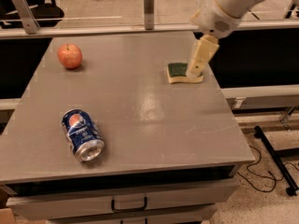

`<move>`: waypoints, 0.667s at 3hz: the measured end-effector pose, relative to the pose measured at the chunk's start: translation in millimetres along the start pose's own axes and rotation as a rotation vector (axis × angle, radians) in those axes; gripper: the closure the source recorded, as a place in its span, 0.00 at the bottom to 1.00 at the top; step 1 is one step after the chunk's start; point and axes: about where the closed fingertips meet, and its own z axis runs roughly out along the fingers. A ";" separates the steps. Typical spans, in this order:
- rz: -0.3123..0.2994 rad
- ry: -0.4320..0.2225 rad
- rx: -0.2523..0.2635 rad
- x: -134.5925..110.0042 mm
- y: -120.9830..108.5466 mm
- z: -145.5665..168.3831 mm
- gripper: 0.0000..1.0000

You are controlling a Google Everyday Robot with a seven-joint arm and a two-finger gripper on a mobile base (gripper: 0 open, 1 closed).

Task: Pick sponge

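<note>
The sponge (177, 72) lies flat near the table's right edge, dark green top up over pale yellow foam. My gripper (194, 72) hangs from the white arm that comes in from the top right. Its cream tip points down over the sponge's right half and hides that part. Whether it touches the sponge is not clear.
A red apple (70, 56) sits at the far left of the grey table (140, 106). A blue Pepsi can (82, 134) lies on its side at the front left. A rail with metal posts (148, 1) runs behind the table. Cables lie on the floor (275, 171) at the right.
</note>
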 end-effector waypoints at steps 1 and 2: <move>0.048 -0.027 -0.020 4.1 -38.6 44.7 0.00; 0.107 -0.018 -0.052 21.9 -56.7 81.1 0.00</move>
